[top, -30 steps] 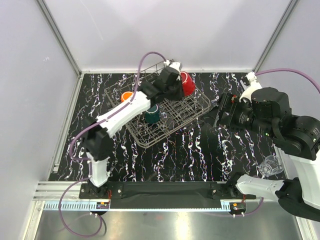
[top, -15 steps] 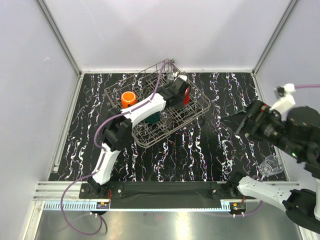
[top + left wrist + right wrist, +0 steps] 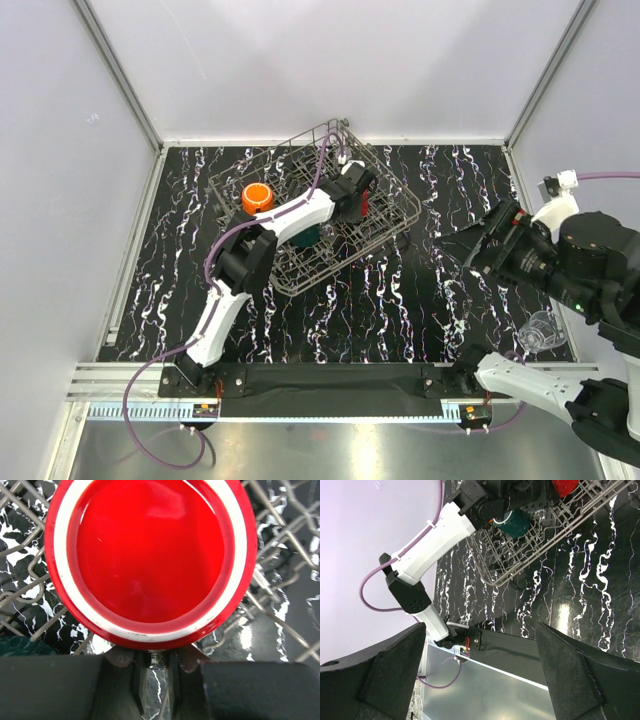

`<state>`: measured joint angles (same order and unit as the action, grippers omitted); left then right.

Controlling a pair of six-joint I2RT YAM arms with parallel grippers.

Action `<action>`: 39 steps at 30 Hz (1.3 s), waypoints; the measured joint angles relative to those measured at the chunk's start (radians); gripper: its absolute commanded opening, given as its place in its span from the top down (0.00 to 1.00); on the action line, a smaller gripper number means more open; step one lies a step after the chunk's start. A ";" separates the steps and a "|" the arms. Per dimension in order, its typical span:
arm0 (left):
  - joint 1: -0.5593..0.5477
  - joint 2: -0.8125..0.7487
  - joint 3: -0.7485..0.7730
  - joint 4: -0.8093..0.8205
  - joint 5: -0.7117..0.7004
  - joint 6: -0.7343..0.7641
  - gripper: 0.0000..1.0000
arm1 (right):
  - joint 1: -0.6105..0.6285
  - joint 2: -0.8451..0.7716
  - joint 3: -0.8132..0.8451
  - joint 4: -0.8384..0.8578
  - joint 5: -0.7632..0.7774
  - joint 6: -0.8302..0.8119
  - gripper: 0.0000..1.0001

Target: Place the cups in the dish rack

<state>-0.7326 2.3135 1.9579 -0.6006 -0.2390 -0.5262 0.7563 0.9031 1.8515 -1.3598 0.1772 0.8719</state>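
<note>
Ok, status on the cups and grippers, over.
Left gripper at red cup in dish rack, grip unclear. Right gripper open, empty. Clear cup on table, unloaded. No obstruction seen.

– What sort of place is this?
– A robotics lab cell, not a kitchen. Plain pale panels (image 3: 330, 70) close in the left, far and right sides, framed by aluminium struts (image 3: 120, 75).
– And the bench?
– A black marbled table (image 3: 420, 310). The left arm (image 3: 290, 215) and right arm (image 3: 590, 270) are bolted to a black bar (image 3: 330, 378) at its near edge. Purple cables (image 3: 612, 176) trail off them. Nearer still lies a metal sill (image 3: 330, 450).
– Anything domestic?
– A wire dish rack (image 3: 330, 265), set on the table like a test prop.
</note>
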 measured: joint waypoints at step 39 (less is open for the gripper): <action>0.001 -0.853 -0.491 -0.001 0.080 -0.082 0.11 | 0.000 0.115 -0.124 0.008 0.129 -0.055 0.03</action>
<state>-0.7319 1.4601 1.4673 -0.6014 -0.1593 -0.6086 0.7563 1.0180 1.7271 -1.3518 0.3065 0.8165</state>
